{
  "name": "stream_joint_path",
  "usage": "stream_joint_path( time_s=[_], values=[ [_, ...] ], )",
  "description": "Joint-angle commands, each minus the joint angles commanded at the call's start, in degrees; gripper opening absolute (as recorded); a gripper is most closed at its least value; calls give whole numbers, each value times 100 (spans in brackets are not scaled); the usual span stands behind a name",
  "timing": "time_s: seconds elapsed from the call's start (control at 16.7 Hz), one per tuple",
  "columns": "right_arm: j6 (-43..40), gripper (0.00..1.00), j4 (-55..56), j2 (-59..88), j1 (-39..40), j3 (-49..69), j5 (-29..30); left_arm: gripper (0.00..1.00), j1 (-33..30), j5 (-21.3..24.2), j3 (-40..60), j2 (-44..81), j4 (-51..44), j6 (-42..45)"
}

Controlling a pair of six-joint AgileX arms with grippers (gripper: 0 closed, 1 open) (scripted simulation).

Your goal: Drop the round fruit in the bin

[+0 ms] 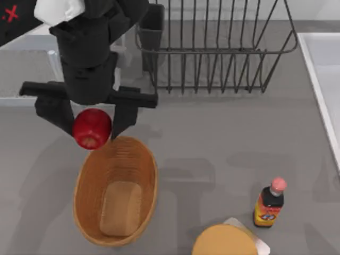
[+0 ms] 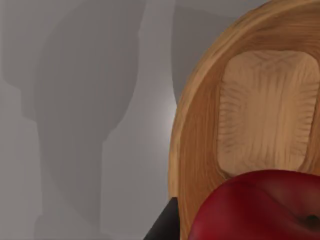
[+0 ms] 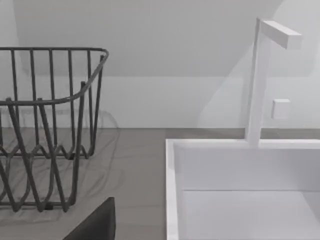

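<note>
Currently the left gripper (image 1: 91, 126) is clamped on the red fruit (image 1: 92, 128), one black finger on each side, above the far end of the wicker basket (image 1: 85, 180) at the table's left. From the left wrist, the fruit (image 2: 260, 207) overlaps the basket's rim (image 2: 192, 145). A wire rack (image 1: 223, 48) stands behind.

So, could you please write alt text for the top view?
The left gripper holds a red round fruit between its fingers just above the far rim of a wicker basket. A wire dish rack stands behind; a sauce bottle stands at right.
</note>
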Motion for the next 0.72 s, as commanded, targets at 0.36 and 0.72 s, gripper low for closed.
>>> stream_joint_path(
  time_s=[0.36, 0.72],
  values=[
    [0, 100, 0, 0, 0, 0, 0, 0, -1455, -1089, 397, 501, -679, -1905],
    [0, 100, 0, 0, 0, 0, 0, 0, -1938, -1566, 608, 714, -965, -2459]
  ],
)
